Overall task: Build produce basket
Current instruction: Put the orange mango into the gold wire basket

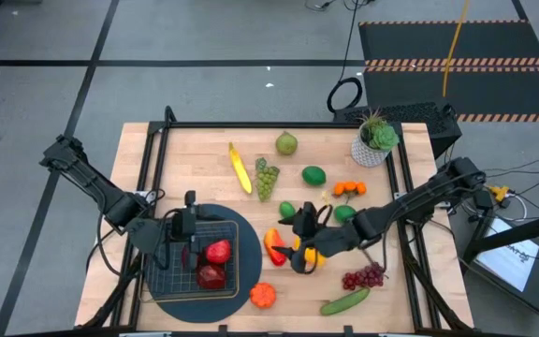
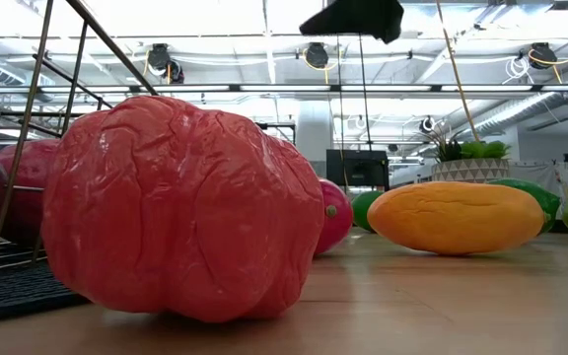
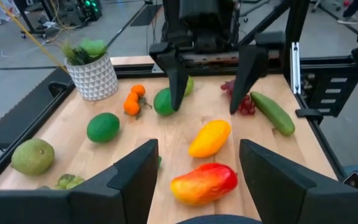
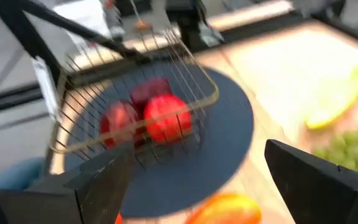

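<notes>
Basket (image 1: 168,271) sits on round dark mat (image 1: 249,245) at the tabletop's (image 1: 204,150) near left part, three red fruits (image 1: 218,251) inside it. The rest of the produce lies loose on the wood: banana (image 1: 240,168), green grapes (image 1: 266,176), pear (image 1: 286,143), lime (image 1: 313,175), purple grapes (image 1: 365,277), cucumber (image 1: 345,300), lumpy orange-red piece (image 1: 263,296) just off the mat's edge

Left hand (image 1: 188,227) hangs over the basket's far left corner, fingers apart, nothing visible between them. Can't tell if it touches the wire

Right hand (image 3: 205,107) is spread wide and empty, hovering by the two mangoes right of the mat: red-and-yellow mango (image 3: 204,182) and yellow-orange mango (image 3: 210,138), near each other but apart

Judgement: roughly three items in and most left, next pick is likely one of the mangoes

Risks:
- Mangoes are smooth, rounded and glossy, so an off-centre pinch could squirt one out sideways, toward the other mango or off the mat side
- Coming down between the close pair, a finger may shove the neighbour instead of straddling the target
- Left hand is parked over the basket, so the right arm bringing a piece in could clash with it if it doesn't clear
- Basket looks light and shallow, so a bump on the rim may slide it on the mat or tip it, and the fruits could roll out
- A drop from height may bounce off the fruits and over the low wall
</notes>
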Robot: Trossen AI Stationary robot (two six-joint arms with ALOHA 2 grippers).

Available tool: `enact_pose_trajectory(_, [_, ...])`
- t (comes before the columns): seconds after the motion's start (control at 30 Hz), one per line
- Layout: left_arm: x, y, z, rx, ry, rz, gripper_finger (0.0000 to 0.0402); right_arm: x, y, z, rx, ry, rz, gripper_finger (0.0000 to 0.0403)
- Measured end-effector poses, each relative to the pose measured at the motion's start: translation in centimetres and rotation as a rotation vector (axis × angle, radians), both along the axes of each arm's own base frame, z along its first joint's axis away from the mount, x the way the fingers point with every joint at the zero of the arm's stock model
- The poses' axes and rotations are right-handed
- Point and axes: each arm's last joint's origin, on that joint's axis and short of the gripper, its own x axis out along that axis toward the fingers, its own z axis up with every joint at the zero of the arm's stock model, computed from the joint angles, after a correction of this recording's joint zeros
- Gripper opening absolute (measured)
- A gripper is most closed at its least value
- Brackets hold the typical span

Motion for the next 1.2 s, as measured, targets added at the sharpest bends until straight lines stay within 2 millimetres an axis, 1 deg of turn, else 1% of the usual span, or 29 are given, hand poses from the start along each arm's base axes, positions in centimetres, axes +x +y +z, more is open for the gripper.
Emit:
enact_pose_trajectory(0.17, [0.0, 0.0, 0.0, 0.017, 0.0, -0.006, 0.0217, 1.1, 0.6, -1.1, 0.005, 0.109, -0.033, 0.0357])
enact_pose_trajectory(0.27, [0.0, 0.0, 0.1, -0.005, -0.007, 0.0, 0.0216, 1.1, 0.5, -1.7, -0.022, 0.17, -0.034, 0.0357])
enact_pose_trajectory(0.4, [0.1, 0.0, 0.1, -0.024, -0.015, 0.003, 0.0216, 0.4, -0.3, -2.2, -0.029, 0.27, -0.079, 0.0357])
enact_pose_trajectory(0.53, [0.1, -0.1, 0.1, -0.039, -0.008, -0.018, 0.0215, -0.9, -0.9, -2.1, -0.037, 0.361, -0.117, 0.0357])
enact_pose_trajectory(0.77, [0.1, -0.1, 0.1, -0.041, -0.007, -0.022, 0.0214, -1.8, -1.0, -2.6, -0.041, 0.499, -0.032, 0.0357])
enact_pose_trajectory(0.93, [0.1, -0.1, 0.1, -0.043, -0.007, -0.021, 0.0214, -2.1, -1.0, -3.4, -0.064, 0.543, 0.044, 0.0357])
enact_pose_trajectory(1.2, [0.1, -0.1, 0.1, -0.043, -0.007, -0.021, 0.0214, -1.5, -1.0, -4.2, -0.019, 0.444, 0.047, 0.0357])
